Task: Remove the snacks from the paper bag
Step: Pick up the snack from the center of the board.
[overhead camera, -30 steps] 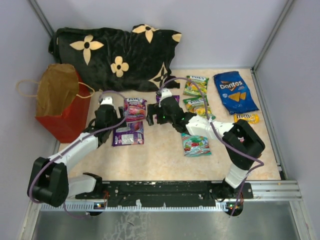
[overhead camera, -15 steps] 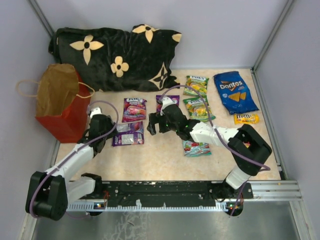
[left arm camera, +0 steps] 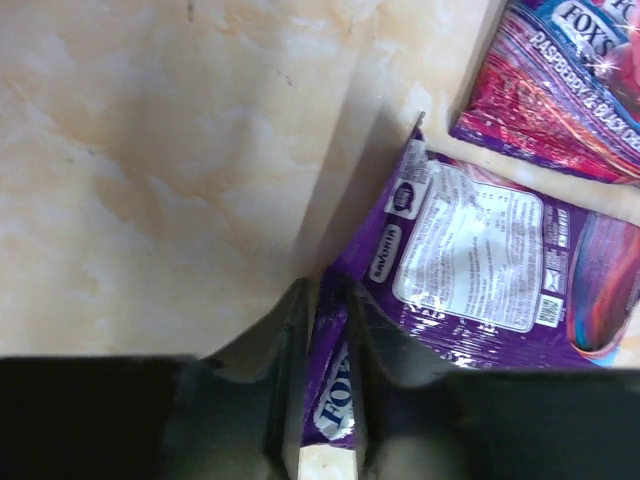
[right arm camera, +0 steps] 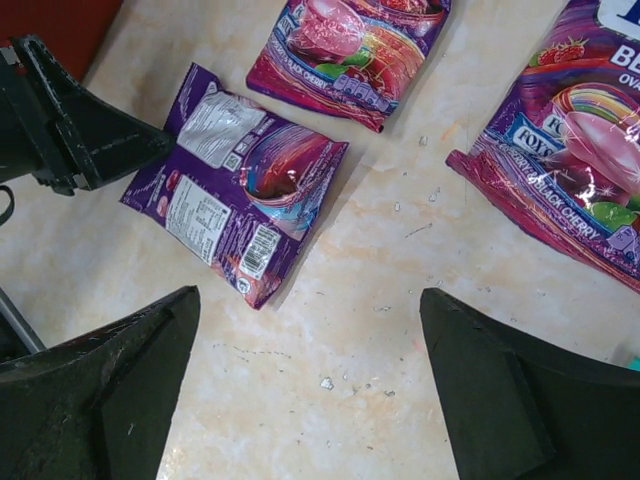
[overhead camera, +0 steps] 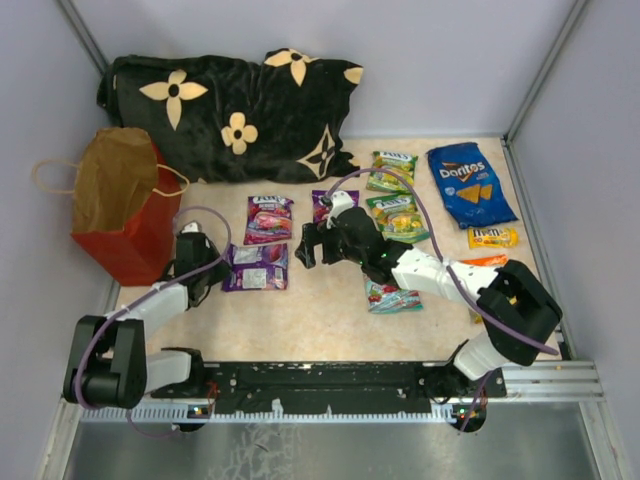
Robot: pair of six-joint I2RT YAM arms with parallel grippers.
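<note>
the left jaws are closing on the left edge of a purple packet [left arm camera: 470, 265], which rests label side up on the tabletop [overhead camera: 300, 320], near the red paper bag [overhead camera: 140, 240]. the bag stands open beside the black flowered pillow [overhead camera: 230, 115]. the right jaws hang wide apart and empty over the tabletop, near another purple pouch [right arm camera: 560, 140]. a doritos bag [overhead camera: 470, 183] and a yellow m&m's packet [overhead camera: 492, 237] lie at the far right.

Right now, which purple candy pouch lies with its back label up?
The pouch nearest the red bag, its left edge inside the left tool; the other two show their fronts.
</note>
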